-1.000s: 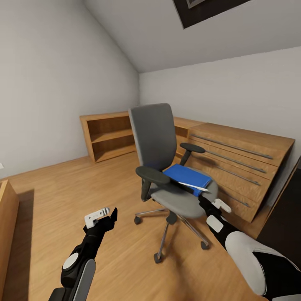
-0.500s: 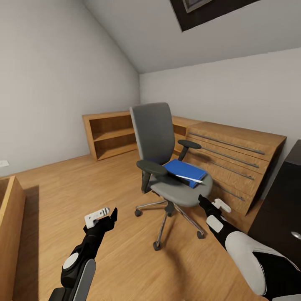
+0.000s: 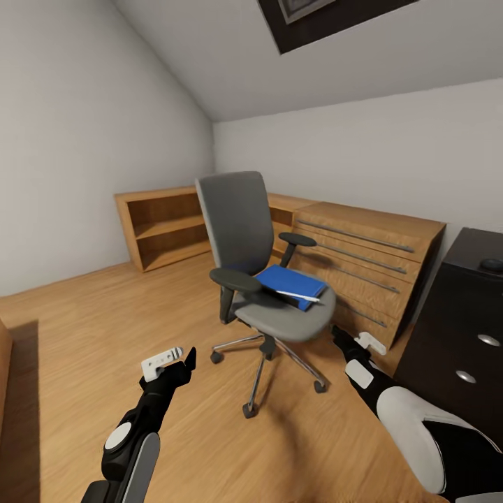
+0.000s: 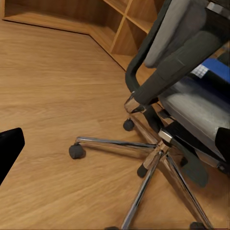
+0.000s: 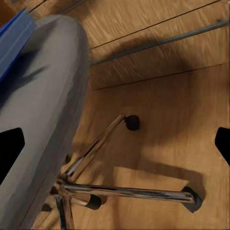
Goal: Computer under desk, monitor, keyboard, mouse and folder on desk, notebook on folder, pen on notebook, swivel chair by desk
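The grey swivel chair (image 3: 236,222) stands in the middle of the wood floor, its seat turned toward me. On the seat lies the blue folder (image 3: 292,283) with a thin white pen (image 3: 299,296) across its near edge. My left gripper (image 3: 186,360) hangs open over the floor, left of the chair's chrome base (image 3: 262,349). My right gripper (image 3: 340,337) is open too, just right of and below the seat's front edge. The left wrist view shows the chair's armrest (image 4: 184,60) and base (image 4: 158,146). The right wrist view looks under the seat (image 5: 45,96), with the folder's edge (image 5: 17,36) beside it.
A low oak shelf unit (image 3: 164,227) and an oak drawer unit (image 3: 363,255) line the far walls behind the chair. A black cabinet with round knobs (image 3: 454,314) stands at the right. A dark-framed skylight (image 3: 314,17) is overhead. Open floor lies to the left.
The whole view has swung to the right: the chair and oak units sit further left in the picture and more of the black cabinet shows. Both arms hold the same pose.
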{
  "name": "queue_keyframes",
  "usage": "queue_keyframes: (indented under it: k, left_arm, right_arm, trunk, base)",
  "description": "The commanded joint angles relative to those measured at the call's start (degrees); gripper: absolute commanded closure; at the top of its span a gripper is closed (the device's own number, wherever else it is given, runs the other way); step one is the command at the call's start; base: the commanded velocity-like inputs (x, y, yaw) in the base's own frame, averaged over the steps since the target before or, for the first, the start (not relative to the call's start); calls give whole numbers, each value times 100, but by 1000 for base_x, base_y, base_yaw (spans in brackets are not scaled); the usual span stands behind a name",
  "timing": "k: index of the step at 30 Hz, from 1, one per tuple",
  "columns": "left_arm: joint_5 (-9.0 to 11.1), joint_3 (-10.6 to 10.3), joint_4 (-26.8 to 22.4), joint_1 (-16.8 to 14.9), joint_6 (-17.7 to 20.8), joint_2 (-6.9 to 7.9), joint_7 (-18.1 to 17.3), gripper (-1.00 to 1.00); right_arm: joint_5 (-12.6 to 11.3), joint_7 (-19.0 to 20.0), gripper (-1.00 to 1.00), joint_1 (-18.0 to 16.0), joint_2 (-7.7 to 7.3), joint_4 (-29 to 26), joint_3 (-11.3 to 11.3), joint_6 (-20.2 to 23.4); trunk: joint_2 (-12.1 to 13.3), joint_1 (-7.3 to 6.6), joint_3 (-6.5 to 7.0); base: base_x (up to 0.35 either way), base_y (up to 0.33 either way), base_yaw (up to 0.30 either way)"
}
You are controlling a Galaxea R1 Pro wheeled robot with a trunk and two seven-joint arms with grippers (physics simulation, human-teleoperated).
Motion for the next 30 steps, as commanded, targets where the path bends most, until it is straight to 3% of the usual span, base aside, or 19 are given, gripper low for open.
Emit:
queue_keyframes:
  k: [1,30]
  left_arm:
    - [60,-7,-9,-2,23,1,44,-100]
    - [61,-13,-9,-2,18,-4,44,-100]
  right_arm:
    - [20,5,-100,-2,2,4,-40,-16]
    - [29,-1,-100,-4,11,11,-36,-90]
  trunk:
    - [-3,-1,-6]
    - [-3,-1,-6]
  base:
    - [0,0,-264]
    - [0,0,-275]
